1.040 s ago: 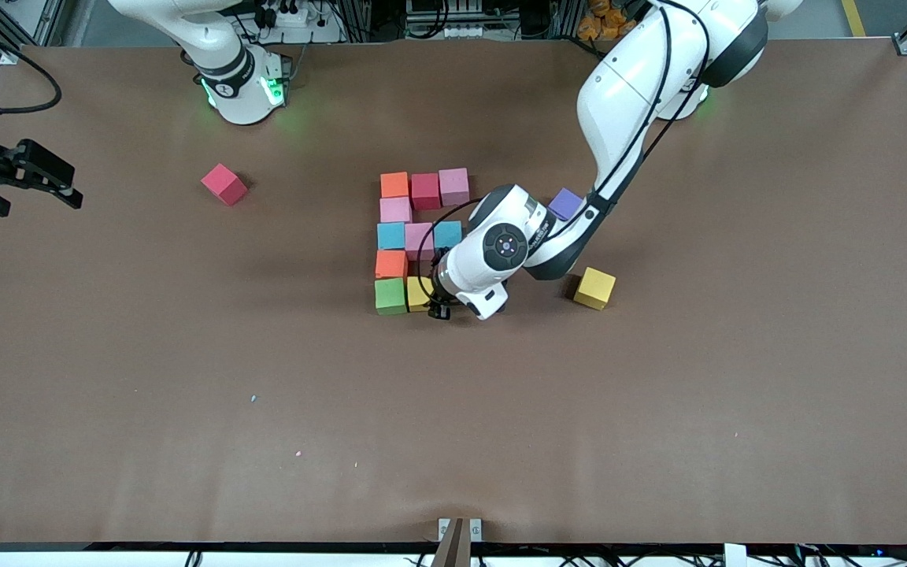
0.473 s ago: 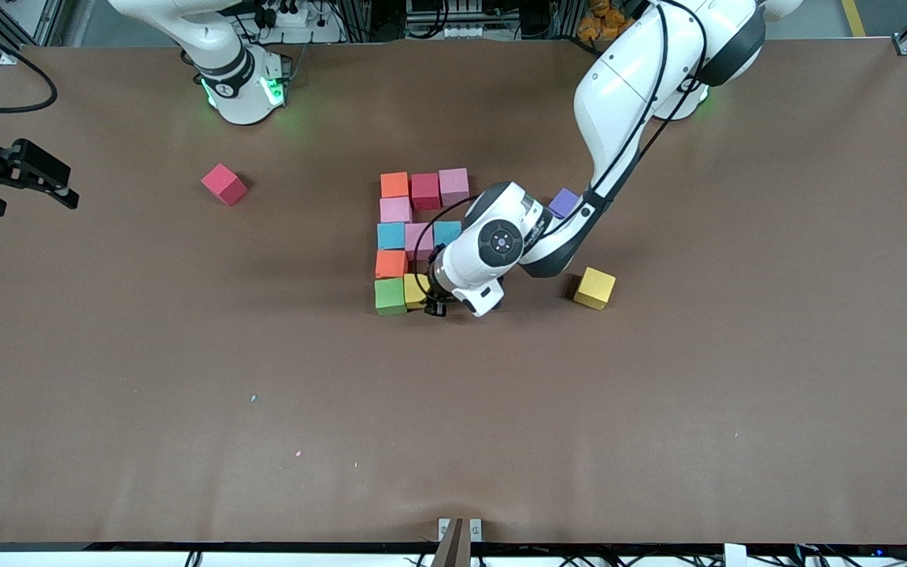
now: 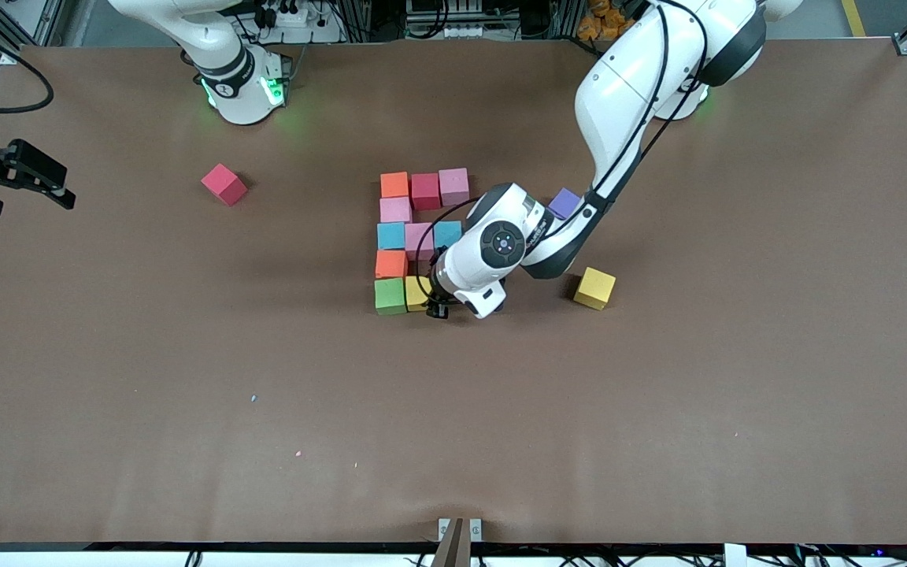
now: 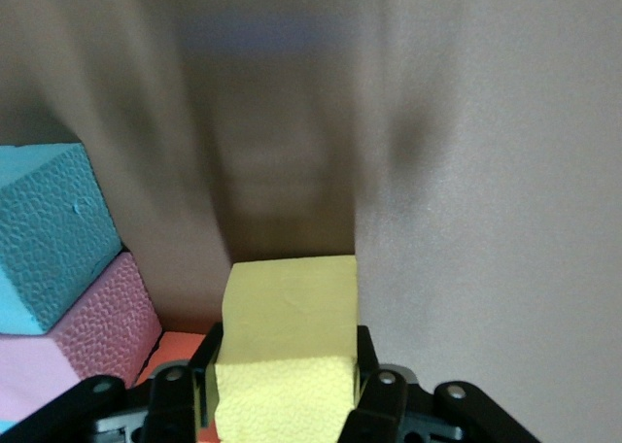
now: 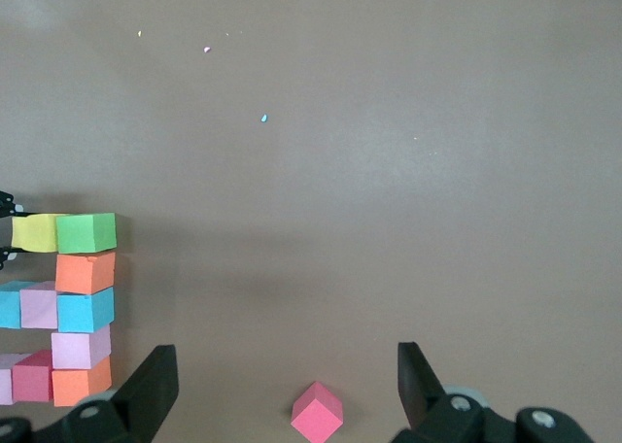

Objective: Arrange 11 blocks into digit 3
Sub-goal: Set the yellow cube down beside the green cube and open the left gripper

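Blocks partly assembled into the digit 3 [image 3: 414, 240] at mid-table.
Ten cubes sit flush; one yellow block [image 3: 417, 292] touches the green block [image 3: 390, 296] in the nearest row, and another yellow block [image 3: 594, 287] lies apart toward the left arm's end.

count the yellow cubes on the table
2. One yellow cube is clamped in the left hand, beside the green cube. The other yellow cube sits alone toward the left arm's end. More may be hidden under the arm.
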{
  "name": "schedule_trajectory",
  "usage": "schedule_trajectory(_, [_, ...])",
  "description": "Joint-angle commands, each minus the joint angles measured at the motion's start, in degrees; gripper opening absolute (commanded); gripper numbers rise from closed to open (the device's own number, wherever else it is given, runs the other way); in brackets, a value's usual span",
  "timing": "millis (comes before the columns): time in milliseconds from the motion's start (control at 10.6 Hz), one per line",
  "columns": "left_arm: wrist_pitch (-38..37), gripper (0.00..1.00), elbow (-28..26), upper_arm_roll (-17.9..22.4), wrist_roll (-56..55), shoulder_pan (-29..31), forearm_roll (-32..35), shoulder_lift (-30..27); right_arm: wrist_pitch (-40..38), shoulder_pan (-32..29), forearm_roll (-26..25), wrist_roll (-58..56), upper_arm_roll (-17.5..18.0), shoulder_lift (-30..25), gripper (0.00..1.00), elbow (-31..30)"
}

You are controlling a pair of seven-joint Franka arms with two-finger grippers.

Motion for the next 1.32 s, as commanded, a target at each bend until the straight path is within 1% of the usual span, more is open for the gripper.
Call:
schedule_trajectory(0, [0.5, 0.00, -0.7, 0.2, -1.8, -0.4, 1.4, -0.6, -0.9, 0.0, 0.1, -0.3, -0.1, -0.1, 1.00, 0.5])
schedule_trajectory(189, [1.3, 0.00, -0.7, 0.2, -1.8, -0.4, 1.4, -0.5, -1.0, 0.3, 0.0, 0.0, -0.1, -0.1, 1.00, 0.5])
schedule_trajectory(284, [1.6, 0.00, -0.7, 0.2, -1.8, -0.4, 1.4, -0.4, -1.2, 0.5, 0.0, 0.0, -0.8, -0.1, 1.00, 0.6])
schedule_trajectory(473, [1.7, 0.00, -0.7, 0.4, -1.8, -0.4, 1.4, -0.2, -1.6, 3.1, 0.1, -0.2, -3.8, -0.1, 1.00, 0.6])
schedule_trajectory(567, [1.7, 0.00, -0.6, 0.5, -1.8, -0.4, 1.4, -0.2, -1.7, 3.8, 0.1, -0.2, -4.5, -0.1, 1.00, 0.6])
schedule_trajectory(1230, [2.5, 0.00, -0.7, 0.5, -1.8, -0.6, 1.4, -0.1, -1.9, 4.0, 0.2, -0.1, -4.4, 0.3, 1.00, 0.5])
